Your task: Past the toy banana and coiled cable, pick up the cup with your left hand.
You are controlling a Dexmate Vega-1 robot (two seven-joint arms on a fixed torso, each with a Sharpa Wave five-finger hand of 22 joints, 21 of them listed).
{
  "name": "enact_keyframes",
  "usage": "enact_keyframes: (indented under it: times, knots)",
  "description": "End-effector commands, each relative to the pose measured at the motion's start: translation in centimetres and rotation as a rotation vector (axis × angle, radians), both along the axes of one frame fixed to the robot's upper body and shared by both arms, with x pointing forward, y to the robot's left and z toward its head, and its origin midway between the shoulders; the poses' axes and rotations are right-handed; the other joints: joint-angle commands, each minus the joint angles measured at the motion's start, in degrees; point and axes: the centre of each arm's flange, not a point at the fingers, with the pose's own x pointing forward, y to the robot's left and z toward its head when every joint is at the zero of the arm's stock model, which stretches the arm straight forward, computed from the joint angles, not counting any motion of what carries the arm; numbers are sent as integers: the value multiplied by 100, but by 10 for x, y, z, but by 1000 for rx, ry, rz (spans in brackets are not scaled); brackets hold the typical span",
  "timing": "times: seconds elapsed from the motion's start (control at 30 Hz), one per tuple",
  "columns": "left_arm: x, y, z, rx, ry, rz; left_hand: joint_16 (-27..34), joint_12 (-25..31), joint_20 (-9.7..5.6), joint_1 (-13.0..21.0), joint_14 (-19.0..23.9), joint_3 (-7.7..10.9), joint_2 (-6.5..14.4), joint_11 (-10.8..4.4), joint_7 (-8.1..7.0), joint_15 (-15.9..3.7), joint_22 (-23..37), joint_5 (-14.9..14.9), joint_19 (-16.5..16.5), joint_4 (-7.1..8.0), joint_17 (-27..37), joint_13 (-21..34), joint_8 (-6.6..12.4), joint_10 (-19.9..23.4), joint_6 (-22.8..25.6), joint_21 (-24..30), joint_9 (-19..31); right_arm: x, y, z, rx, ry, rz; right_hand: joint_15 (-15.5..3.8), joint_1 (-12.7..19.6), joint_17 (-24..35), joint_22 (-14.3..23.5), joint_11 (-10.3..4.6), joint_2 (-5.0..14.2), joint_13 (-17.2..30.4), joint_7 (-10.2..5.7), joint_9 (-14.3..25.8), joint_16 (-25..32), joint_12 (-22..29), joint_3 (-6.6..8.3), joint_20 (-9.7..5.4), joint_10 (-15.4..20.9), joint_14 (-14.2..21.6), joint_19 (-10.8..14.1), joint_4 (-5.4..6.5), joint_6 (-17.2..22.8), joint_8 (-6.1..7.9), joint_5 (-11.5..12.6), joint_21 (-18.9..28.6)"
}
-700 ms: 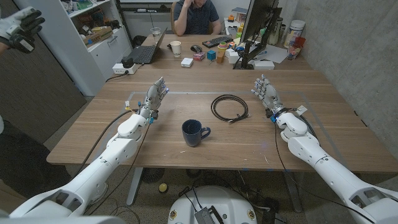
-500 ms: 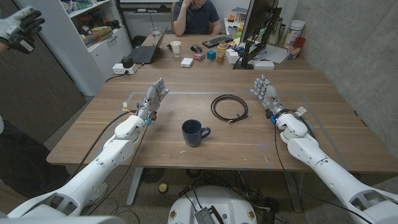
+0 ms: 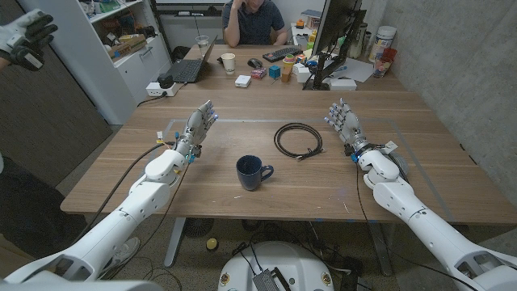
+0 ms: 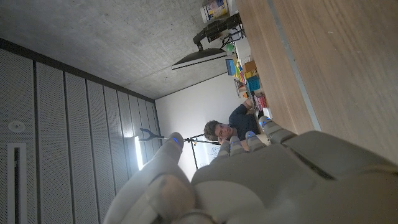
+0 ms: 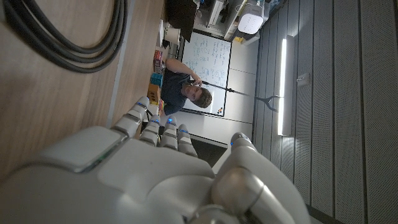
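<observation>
While both hands are waiting w/ fingers apart, holding nothing, the cup [image 3: 254, 173] is sitting upright near the table [image 3: 242, 212] front edge, handle pointing 3 o'clock. From left hand [image 3: 196, 130] it's lying at 4 o'clock, and that hand's nearer than right hand [image 3: 346, 123]. Can't tell if cup's holding anything. Farther back, coiled cable [image 3: 298, 138] is lying at cup's 1 o'clock; not seeing any banana.

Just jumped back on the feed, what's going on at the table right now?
Nothing is held yet. The left hand and the right hand are both raised over the table, fingers apart and holding nothing. The dark blue cup stands untouched between the arms, with the coiled black cable lying beyond it. A person sits at the far desk.
</observation>
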Motion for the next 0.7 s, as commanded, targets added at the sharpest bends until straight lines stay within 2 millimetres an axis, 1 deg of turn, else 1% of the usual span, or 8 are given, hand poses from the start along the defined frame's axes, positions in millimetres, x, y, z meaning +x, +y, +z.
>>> enact_keyframes:
  times: [0.03, 0.17, 0.3, 0.37, 0.47, 0.6, 0.63, 0.7]
  knots:
    - [-18, -2, 21, 110, -85, 53, 32, 33, -60, 103, -28, 12, -15, -44, -61, -53, 24, 30, 20, -57, 3, 16, 31, -14, 3, 30, 25, -1, 0, -3, 8, -2, 5, 48, 54, 16, 9, 12, -12, 17, -61, 32, 39, 33, 24, 28, 32, 1, 17, -14, 23, 41, 37, 18]
    - [-24, -3, 30, 145, -116, 57, 32, 30, -111, 132, -26, 16, -27, -42, -71, -78, 22, 30, 31, -94, 1, 16, 30, -15, 9, 31, 25, -1, 0, -2, 10, -6, 7, 36, 53, 17, 9, 2, -13, 18, -53, 32, 41, 35, 22, 16, 36, 5, 30, -16, 28, 43, 37, 24]
    - [-34, -6, 42, 201, -171, 83, 43, 45, -118, 164, 6, 17, -48, -77, -109, -92, 21, 29, 41, -137, 0, 17, 40, 35, 44, 32, 25, -1, 1, -1, 5, -13, 7, 30, 51, 17, 9, -6, -14, 18, -53, 33, 44, 41, 20, 13, 50, 9, 35, -18, 37, 46, 37, 26]
    - [-39, -8, 47, 219, -194, 95, 52, 56, -126, 183, 35, 18, -60, -95, -120, -89, 20, 28, 65, -165, -1, 17, 47, 71, 71, 40, 26, -1, 1, -1, 9, -12, 7, -15, 49, 18, 9, -19, -15, 19, -28, 33, 49, 46, 18, 11, 64, 21, 34, -19, 39, 46, 38, 27]
    - [-46, -10, 54, 240, -228, 106, 59, 67, -122, 210, 70, 19, -74, -126, -132, -92, 20, 27, 89, -202, -2, 18, 54, 113, 105, 46, 26, -1, 2, 0, 3, -18, 5, -71, 48, 18, 9, -36, -17, 19, 82, 34, 51, 53, 15, -5, 85, 28, 43, -24, 33, 42, 41, 30]
    - [-54, -14, 63, 276, -271, 122, 63, 77, -152, 242, 103, 20, -87, -119, -137, -110, 20, 26, 129, -246, -3, 19, 59, 157, 141, 57, 27, -2, 2, 2, 5, -19, 3, -120, 48, 16, 9, -73, -21, 19, 226, 34, 57, 65, 10, -37, 130, 48, 61, -33, 34, 42, 45, 37]
    - [-56, -16, 66, 281, -279, 122, 64, 78, -156, 247, 110, 20, -89, -115, -143, -119, 20, 26, 135, -252, -3, 19, 59, 163, 146, 58, 27, -2, 2, 2, 0, -23, 3, -139, 48, 16, 9, -52, -22, 20, 275, 34, 60, 68, 8, -54, 142, 58, 69, -35, 37, 43, 47, 40]
    - [-60, -18, 71, 295, -297, 124, 65, 79, -164, 253, 117, 20, -93, -112, -145, -119, 20, 26, 140, -261, -3, 20, 61, 169, 155, 60, 27, -3, 2, 3, 3, -21, 2, -160, 48, 15, 9, -9, -23, 20, 304, 34, 60, 68, 7, -86, 149, 65, 94, -39, 30, 40, 49, 48]
